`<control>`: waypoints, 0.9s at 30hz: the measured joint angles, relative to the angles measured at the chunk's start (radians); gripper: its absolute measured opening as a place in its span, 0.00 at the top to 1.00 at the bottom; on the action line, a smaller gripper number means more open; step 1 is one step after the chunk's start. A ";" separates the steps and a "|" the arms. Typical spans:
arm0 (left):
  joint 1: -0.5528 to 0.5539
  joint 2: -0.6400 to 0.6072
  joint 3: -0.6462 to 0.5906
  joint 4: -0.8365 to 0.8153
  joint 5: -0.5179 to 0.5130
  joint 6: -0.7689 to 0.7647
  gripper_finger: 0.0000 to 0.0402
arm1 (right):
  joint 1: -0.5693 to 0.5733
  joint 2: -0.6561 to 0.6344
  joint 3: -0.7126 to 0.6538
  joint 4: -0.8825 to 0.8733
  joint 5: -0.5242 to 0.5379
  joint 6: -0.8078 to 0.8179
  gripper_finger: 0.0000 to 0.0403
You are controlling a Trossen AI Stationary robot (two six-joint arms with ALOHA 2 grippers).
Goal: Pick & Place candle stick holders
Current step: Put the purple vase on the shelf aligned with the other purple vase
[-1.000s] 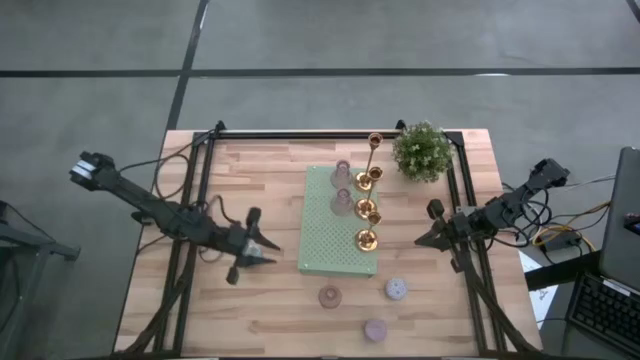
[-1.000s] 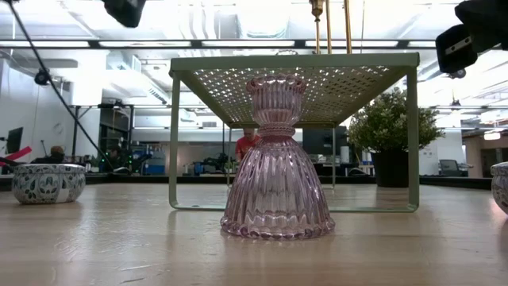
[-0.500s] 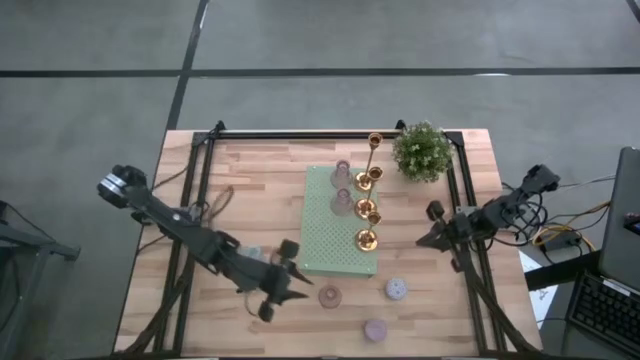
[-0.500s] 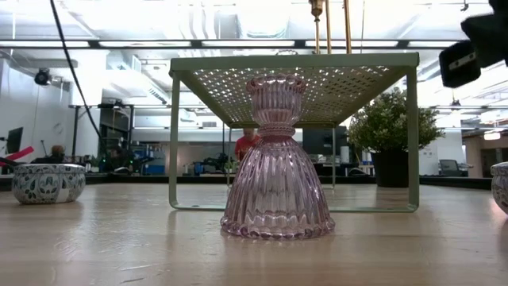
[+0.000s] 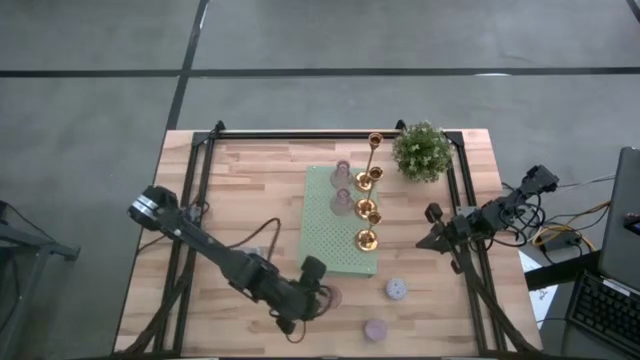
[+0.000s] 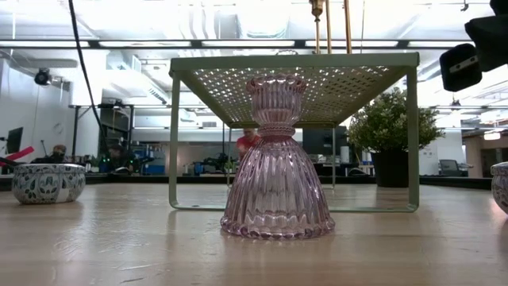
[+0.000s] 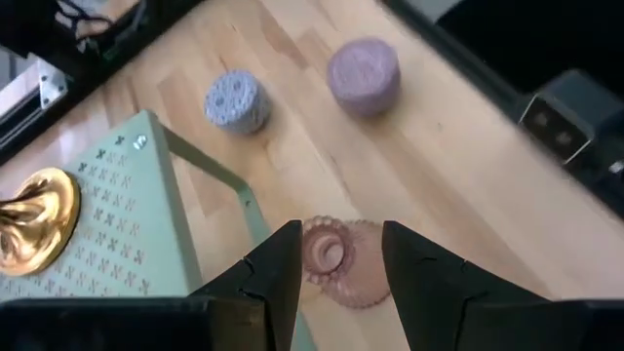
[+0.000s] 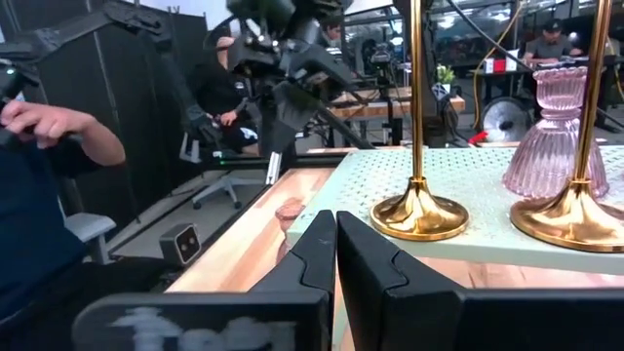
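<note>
Left gripper (image 5: 318, 296) swung from mid-left to lower centre, fingers spread over pink holder (image 7: 336, 261) | approach under way, grasp pending | right gripper (image 5: 423, 240) pressed together, waiting mid-right

a robotics lab or open office: ceiling strip lights (image 6: 238, 44) at the top of the low view, desks with monitors (image 6: 321, 143) mid-frame, seated people (image 8: 58, 195) at left.
</note>
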 joint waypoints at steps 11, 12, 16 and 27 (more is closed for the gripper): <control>0.006 0.163 0.080 -0.088 -0.097 0.054 0.63 | 0.001 0.000 0.000 0.000 0.018 -0.014 0.98; 0.006 0.170 0.082 -0.104 -0.108 0.054 0.63 | 0.001 0.000 0.000 0.000 0.018 -0.014 0.98; 0.007 0.177 0.085 -0.114 -0.117 0.052 0.63 | 0.001 0.000 0.000 0.000 0.018 -0.021 0.98; 0.007 0.187 0.085 -0.108 -0.071 0.048 0.64 | 0.001 0.000 0.000 0.000 0.018 -0.023 0.98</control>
